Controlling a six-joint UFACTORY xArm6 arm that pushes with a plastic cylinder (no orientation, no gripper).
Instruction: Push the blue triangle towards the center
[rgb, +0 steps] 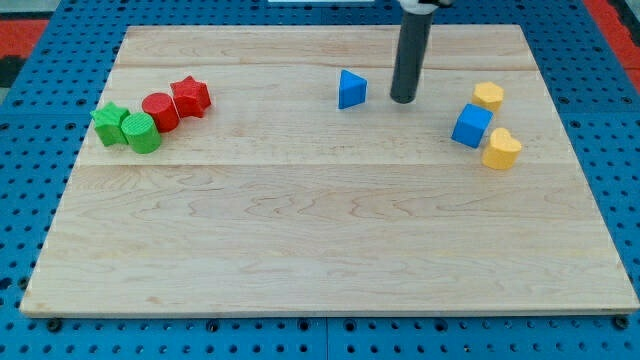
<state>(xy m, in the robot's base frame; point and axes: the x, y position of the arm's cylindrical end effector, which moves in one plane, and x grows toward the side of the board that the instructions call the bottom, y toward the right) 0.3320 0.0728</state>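
The blue triangle lies on the wooden board near the view's top, a little right of the middle. My tip rests on the board just to the triangle's right, a small gap apart, not touching it. The dark rod rises straight up from the tip to the view's top edge.
A blue cube sits at the view's right between a yellow block above it and a yellow heart-like block below it. At the left, a red star, red cylinder, green cylinder and green star cluster together.
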